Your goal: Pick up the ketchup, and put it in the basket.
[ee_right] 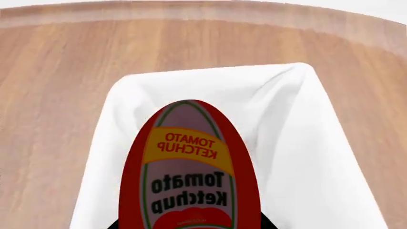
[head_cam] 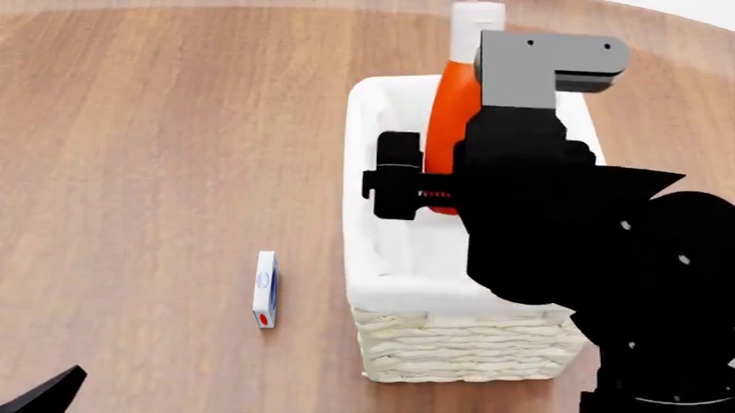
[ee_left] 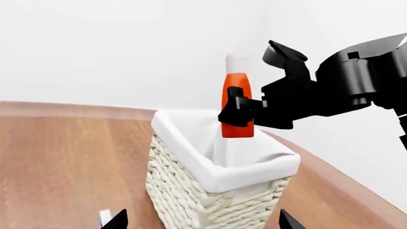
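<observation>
Left wrist view: ketchup (ee_left: 237, 102) upright, cap up, pinched around its lower body by right gripper (ee_left: 241, 112), base poised just over the open mouth of basket (ee_left: 222, 176), not yet below the cloth rim. Better lowered straight down and kept upright until the base passes the lining, then released; a drop from this height could tip the bottle onto the rim. Left pincer visible only as two dark tips; spread apart, holding nothing.

Head view: bottle over the far half of the basket, near the far edge of the desk (head_cam: 150, 129). Worth shifting slightly toward the basket's middle so the base clears the far wall. Small flat box (head_cam: 265, 289) lying on the desk beside the basket, apart from it, no obstacle.

Right wrist view: label filling the lower frame, white lining spread beneath. Fingertips just visible at the bottom edge here; alignment looks centred between the long walls.
</observation>
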Controlling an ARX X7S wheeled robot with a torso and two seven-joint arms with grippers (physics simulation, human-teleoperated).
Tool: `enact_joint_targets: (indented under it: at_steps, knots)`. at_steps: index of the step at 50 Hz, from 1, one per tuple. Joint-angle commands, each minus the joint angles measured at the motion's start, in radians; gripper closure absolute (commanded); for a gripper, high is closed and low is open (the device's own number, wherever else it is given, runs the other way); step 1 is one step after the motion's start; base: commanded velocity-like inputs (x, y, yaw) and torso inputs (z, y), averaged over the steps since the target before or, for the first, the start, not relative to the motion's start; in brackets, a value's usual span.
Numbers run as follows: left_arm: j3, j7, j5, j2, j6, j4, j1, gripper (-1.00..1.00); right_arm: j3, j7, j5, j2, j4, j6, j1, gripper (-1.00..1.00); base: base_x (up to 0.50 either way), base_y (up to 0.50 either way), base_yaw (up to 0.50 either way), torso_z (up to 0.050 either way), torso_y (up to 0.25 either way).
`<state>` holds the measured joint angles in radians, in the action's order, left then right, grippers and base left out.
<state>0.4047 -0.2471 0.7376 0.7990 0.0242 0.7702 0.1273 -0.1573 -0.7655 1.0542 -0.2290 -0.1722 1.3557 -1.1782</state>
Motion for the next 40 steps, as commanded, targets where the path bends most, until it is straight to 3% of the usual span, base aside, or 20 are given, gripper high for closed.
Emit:
enact_joint_targets:
  at_steps: [1,40]
  knots:
    - [0.012,0.005,0.009,-0.007,-0.008,-0.004,-0.012,-1.0,0.067,-0.051,0.016,0.035,-0.139,0.025,-0.054,1.0,0.0,0.0,0.0,0.0,0.0]
    - [0.038,0.017,0.009,-0.016,-0.02,-0.011,-0.029,-1.0,-0.143,0.06,-0.127,0.059,-0.445,-0.054,-0.186,1.0,0.0,0.0,0.0,0.0,0.0]
